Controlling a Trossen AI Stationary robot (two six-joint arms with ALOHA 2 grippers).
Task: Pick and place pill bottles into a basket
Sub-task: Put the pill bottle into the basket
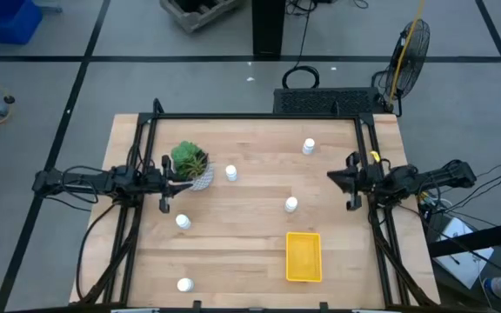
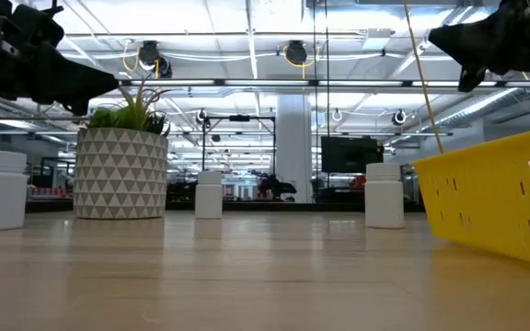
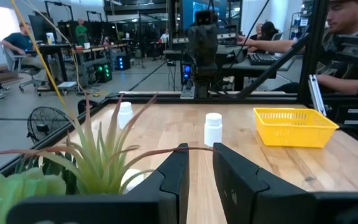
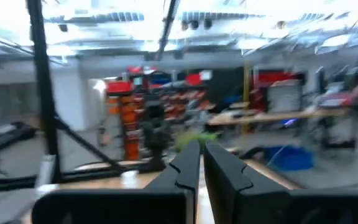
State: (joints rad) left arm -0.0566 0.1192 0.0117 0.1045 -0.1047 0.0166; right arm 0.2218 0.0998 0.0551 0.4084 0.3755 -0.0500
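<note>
Though blurred, right jaws (image 4: 200,163) nearly closed, empty

The wooden table (image 1: 250,235) carries five pill bottles: one at the far side (image 1: 309,147), one just beside the potted plant (image 1: 190,164) at (image 1: 231,173), one mid-table (image 1: 291,205), one on the left (image 1: 183,222), one at the near edge (image 1: 184,284). The yellow basket (image 1: 303,256) lies near the front right.

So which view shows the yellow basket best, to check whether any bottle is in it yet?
The high view: it looks straight down into the yellow basket, whole and with no bottle inside. The low view shows only one mesh side wall at the picture's right edge. The left wrist view shows it whole, but from a low angle. The right wrist view does not show it.
</note>
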